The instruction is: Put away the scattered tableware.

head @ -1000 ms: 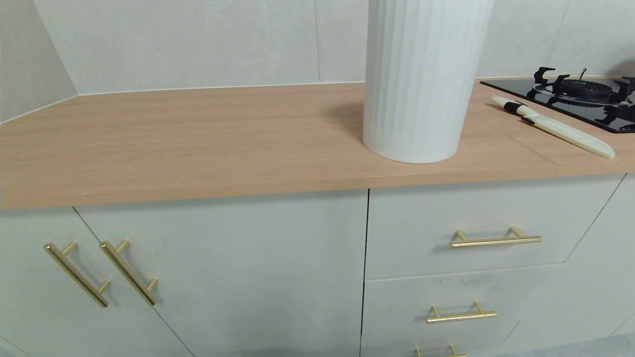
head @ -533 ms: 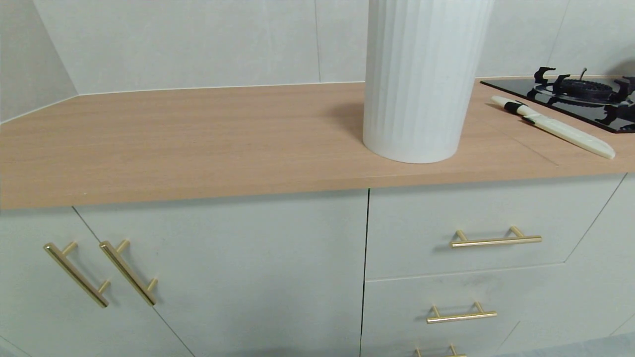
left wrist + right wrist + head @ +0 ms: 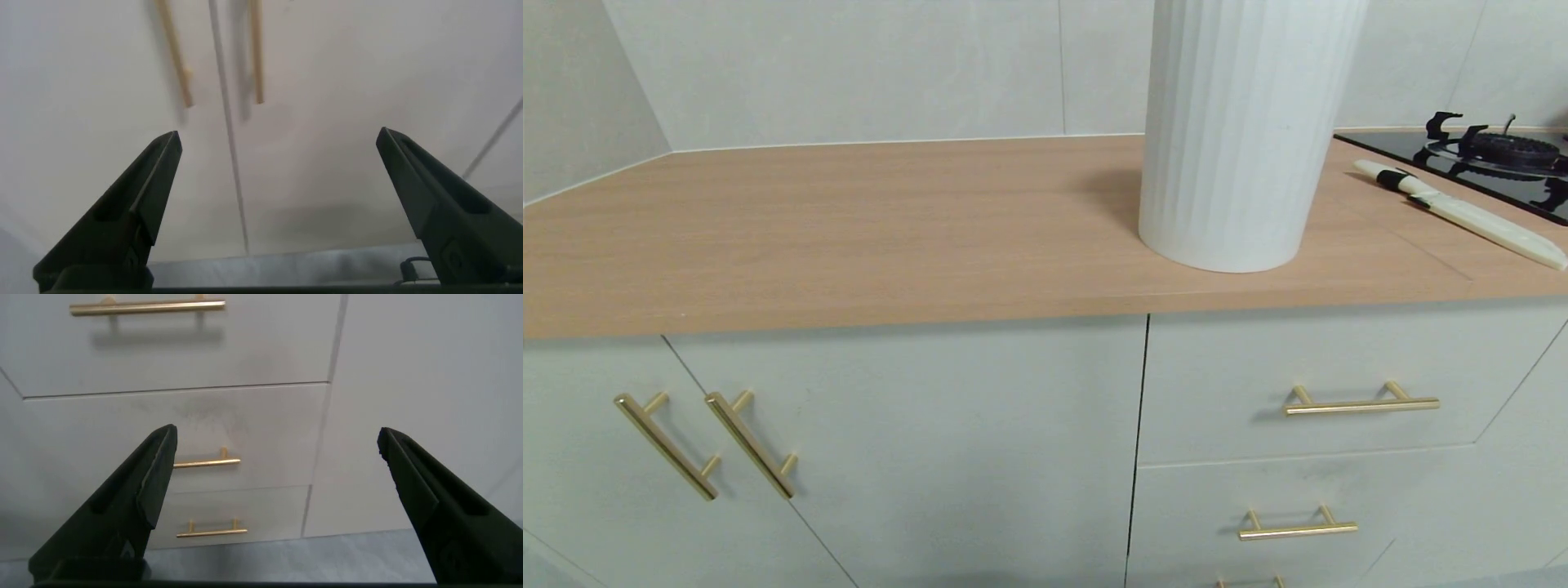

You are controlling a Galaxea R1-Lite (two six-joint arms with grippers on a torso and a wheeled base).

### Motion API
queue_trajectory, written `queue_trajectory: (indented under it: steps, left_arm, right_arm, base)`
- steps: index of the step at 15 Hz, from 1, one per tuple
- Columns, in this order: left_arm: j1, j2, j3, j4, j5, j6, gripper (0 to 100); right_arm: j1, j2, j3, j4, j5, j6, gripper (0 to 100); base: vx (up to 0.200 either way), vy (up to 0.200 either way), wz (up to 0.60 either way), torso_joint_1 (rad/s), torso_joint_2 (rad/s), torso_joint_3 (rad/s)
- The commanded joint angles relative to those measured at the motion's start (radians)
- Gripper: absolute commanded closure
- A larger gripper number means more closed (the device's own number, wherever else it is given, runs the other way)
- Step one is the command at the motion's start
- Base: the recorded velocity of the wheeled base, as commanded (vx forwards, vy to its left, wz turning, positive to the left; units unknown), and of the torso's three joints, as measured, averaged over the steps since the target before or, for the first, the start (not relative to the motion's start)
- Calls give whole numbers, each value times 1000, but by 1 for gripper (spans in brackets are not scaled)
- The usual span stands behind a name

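**Slim knife on the desk, both tools open and low**

The one loose piece of tableware is a cream knife [image 3: 1462, 214] with black bands near one end. It lies flat on the desk [image 3: 849, 237] at about 3 o'clock from the tall white ribbed container [image 3: 1241, 139], near it but apart. Its banded end points toward 10 o'clock, close by the black hob [image 3: 1494, 159], and its tapered tip points toward 4 o'clock, near the desk's front edge.

The left tool [image 3: 278, 139] hangs before the cabinet doors [image 3: 343, 163] with its jaws spread wide and nothing between them. The right tool [image 3: 278, 434] faces the drawer fronts and their brass handles [image 3: 147, 306], equally wide and empty.

The knife looks light, rigid and smooth, probably plastic or ceramic, so it may skid or pivot if nudged sideways. It lies low on the wood, which leaves little to get under. The surest hold is likely across its narrow width at the thicker banded part, closing from above, square to its length. The tip end seems thinner and more likely to chip. The container is presumably where it goes; tall and narrow, it could tip if knocked.
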Motion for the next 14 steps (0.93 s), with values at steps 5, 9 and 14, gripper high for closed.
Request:
queue_trajectory:
  steps: [5,9,14]
  left_arm:
    - [0,0,0,0,0,0,0]
    - [0,0,0,0,0,0,0]
    - [0,0,0,0,0,0,0]
  right_arm:
    - [1,1,0,0,0,0,0]
    - [0,1,0,0,0,0,0]
    - [1,1,0,0,0,0,0]
  base:
    - [0,0,0,0,0,0]
    - [0,-100,0,0,1,0]
    - [0,-200,0,3,1,2]
